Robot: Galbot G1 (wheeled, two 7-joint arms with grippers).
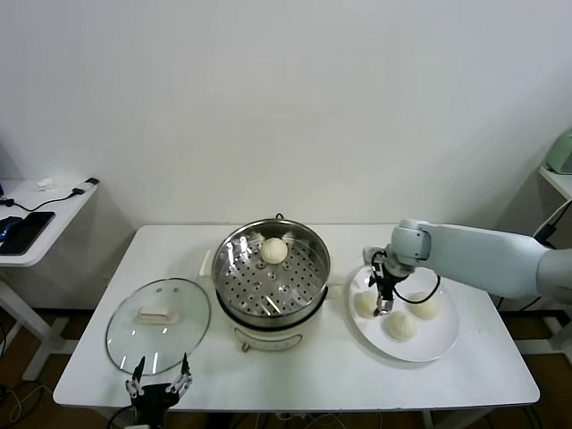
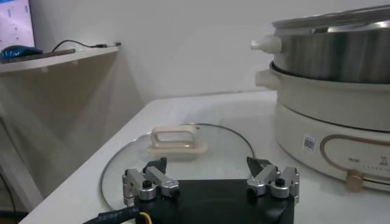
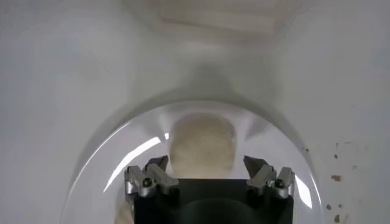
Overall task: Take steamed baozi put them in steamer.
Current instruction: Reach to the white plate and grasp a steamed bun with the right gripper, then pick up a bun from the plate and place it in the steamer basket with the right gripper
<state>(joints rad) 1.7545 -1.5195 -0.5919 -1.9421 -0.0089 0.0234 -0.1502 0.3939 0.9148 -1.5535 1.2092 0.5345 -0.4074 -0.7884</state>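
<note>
Baozi (image 3: 202, 145) sits between our right gripper's (image 3: 206, 173) open jaws, so we should close gently around its middle.

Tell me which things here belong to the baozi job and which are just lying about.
Job: steamer; one baozi inside it; three baozi on the plate; white plate; right gripper, open above the plate's left bun.

Lying about: glass lid; phone on the side table; left gripper, idle at the table's near edge.
</note>
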